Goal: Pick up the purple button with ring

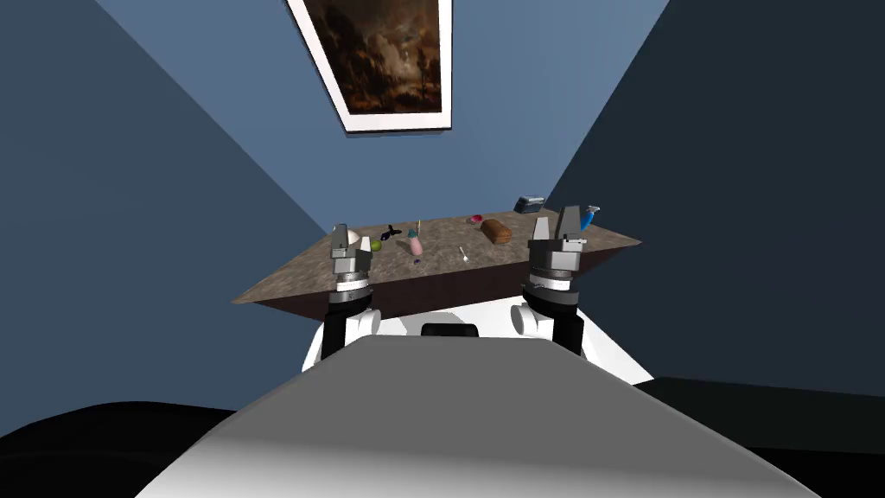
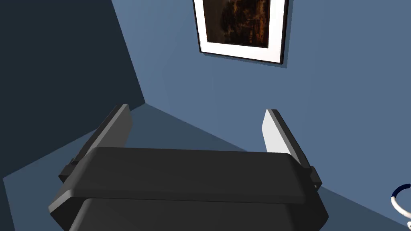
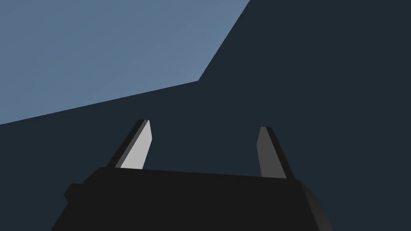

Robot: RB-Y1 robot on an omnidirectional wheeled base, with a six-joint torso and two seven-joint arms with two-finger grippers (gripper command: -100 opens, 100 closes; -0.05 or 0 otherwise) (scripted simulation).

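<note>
Item: purple button (image 1: 417,261), seen in the head view as one tiny dark-purple speck on the brown speckled table (image 1: 501,259). It lies toward the near edge, just in front of the pink bottle (image 1: 417,245) and well to the left of the small spoon (image 1: 464,253). Its ring is too small to make out. Handling, by judgement: very light, stiff and not fragile, probably smooth enough to skid or flip under a careless pinch. It also sits so low on the top that the thin fingers would have to come down almost to the surface. Suggested hold: across the rim on two opposite sides, or on the ring if it stands proud. Other pieces on the table: green ball (image 1: 376,245), black object (image 1: 390,233), brown block (image 1: 496,231), red dish (image 1: 474,220), dark box (image 1: 528,204) and a blue thing (image 1: 589,216) at the far right. Left gripper (image 1: 342,232): raised over the table's left end, nearer to the button than the other, jaws apart with nothing between the fingers (image 2: 277,132). Right gripper (image 1: 557,221): raised over the table's right end, jaws likewise apart and empty, fingers (image 3: 138,146) pointing up. Neither hand touches any piece, and the button is not yet approached. Markings: no brand, label or lettering can be read on the button, the bottle, the box or the framed picture (image 1: 380,60) on the blue wall.
</note>
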